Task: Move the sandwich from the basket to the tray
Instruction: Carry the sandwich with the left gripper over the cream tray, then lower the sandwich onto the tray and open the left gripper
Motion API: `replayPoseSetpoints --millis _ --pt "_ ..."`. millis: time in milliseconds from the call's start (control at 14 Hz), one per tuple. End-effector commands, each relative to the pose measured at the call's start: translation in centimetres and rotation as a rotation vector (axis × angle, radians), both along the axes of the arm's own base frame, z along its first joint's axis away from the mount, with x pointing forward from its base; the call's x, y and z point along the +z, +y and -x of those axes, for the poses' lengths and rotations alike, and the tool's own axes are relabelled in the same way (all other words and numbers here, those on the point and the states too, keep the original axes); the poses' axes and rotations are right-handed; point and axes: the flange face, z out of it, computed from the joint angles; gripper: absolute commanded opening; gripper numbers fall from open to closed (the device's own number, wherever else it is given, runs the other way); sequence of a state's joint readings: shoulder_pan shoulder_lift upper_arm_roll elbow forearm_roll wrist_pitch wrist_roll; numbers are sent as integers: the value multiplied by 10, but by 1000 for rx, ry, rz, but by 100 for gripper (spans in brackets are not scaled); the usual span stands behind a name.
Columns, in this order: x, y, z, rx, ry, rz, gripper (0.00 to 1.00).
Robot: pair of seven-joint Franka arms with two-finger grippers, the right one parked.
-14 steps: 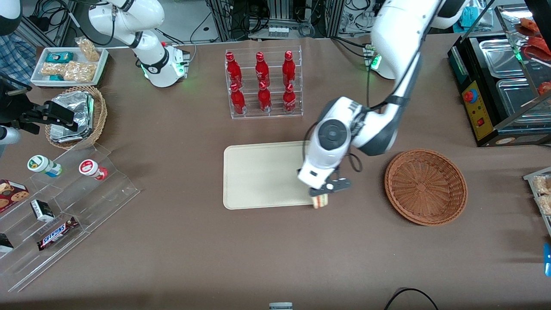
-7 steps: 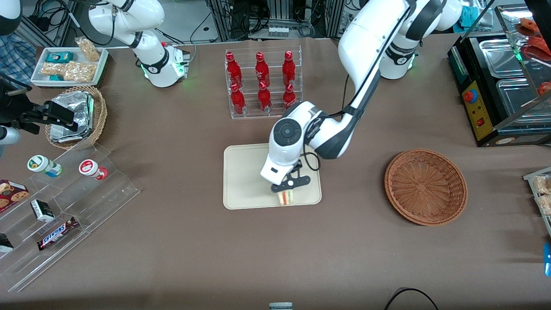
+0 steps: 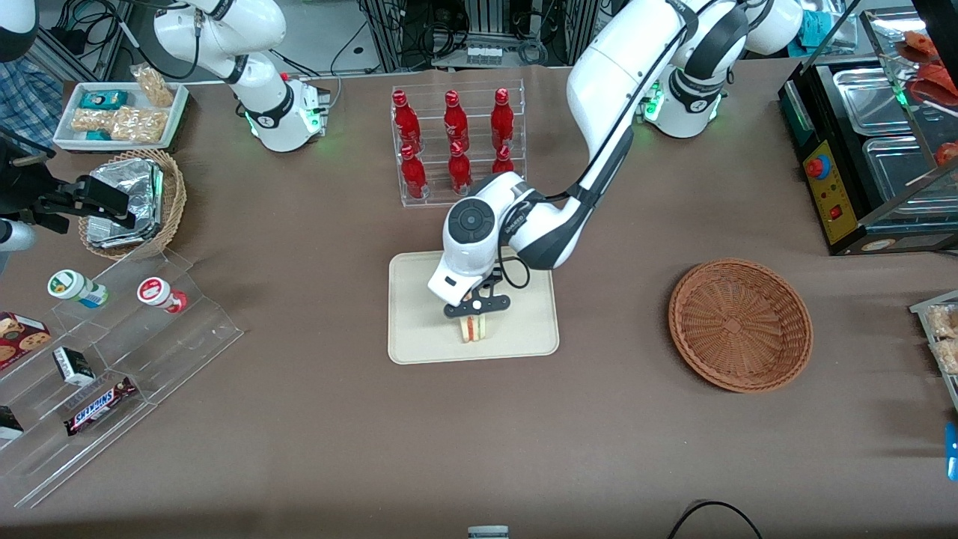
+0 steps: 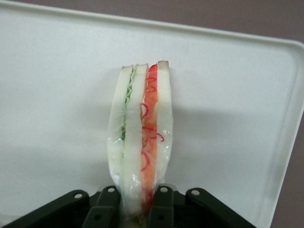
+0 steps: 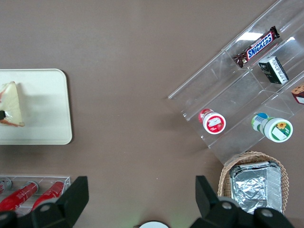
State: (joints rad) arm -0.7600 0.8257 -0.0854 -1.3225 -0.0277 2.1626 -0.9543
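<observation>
Cream-beige and flat, the tray (image 3: 419, 329) lies on the brown tabletop (image 3: 479, 449), nearer to the front camera than the clear rack of red bottles (image 3: 456, 146). The gripper (image 3: 474, 320) of the working arm hangs over the tray, over the part of it that is nearer to the front camera. Its jaws are clamped on the sandwich (image 3: 473, 329), one black finger (image 4: 107, 209) on each side of the pale bread.

In the left wrist view the sandwich (image 4: 141, 137) stands on edge between the fingers, and its layers show clearly: white bread, a green strip, then a red strip under the clear wrap. The tray (image 4: 57, 95) fills the ground under it, and a soft shadow lies on the tray just beside the wedge. I cannot tell if the sandwich touches the tray or is held just above it.

In the right wrist view the sandwich (image 5: 13, 110) shows as a pale triangle over the tray (image 5: 47, 114).

The reddish-brown wicker basket (image 3: 739, 324) sits well apart from the tray, toward the working arm's end of the tabletop. Nothing lies in it.

Toward the parked arm's end stands a smaller wicker basket with foil (image 3: 135, 202) and a clear stepped stand with snacks (image 3: 112, 367).
</observation>
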Motion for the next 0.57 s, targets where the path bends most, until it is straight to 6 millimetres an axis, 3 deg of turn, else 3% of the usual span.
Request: replayPoseSetpoints --millis 0,71,143,357,500 --pt "-4 -6 7 -51 -15 -18 24" --pt "0 -4 5 -70 -27 -18 79" --pt "5 -5 4 -73 -33 -16 100" --pt "29 -3 1 -25 -41 -17 100" --pt "52 11 -8 -34 -46 -46 100"
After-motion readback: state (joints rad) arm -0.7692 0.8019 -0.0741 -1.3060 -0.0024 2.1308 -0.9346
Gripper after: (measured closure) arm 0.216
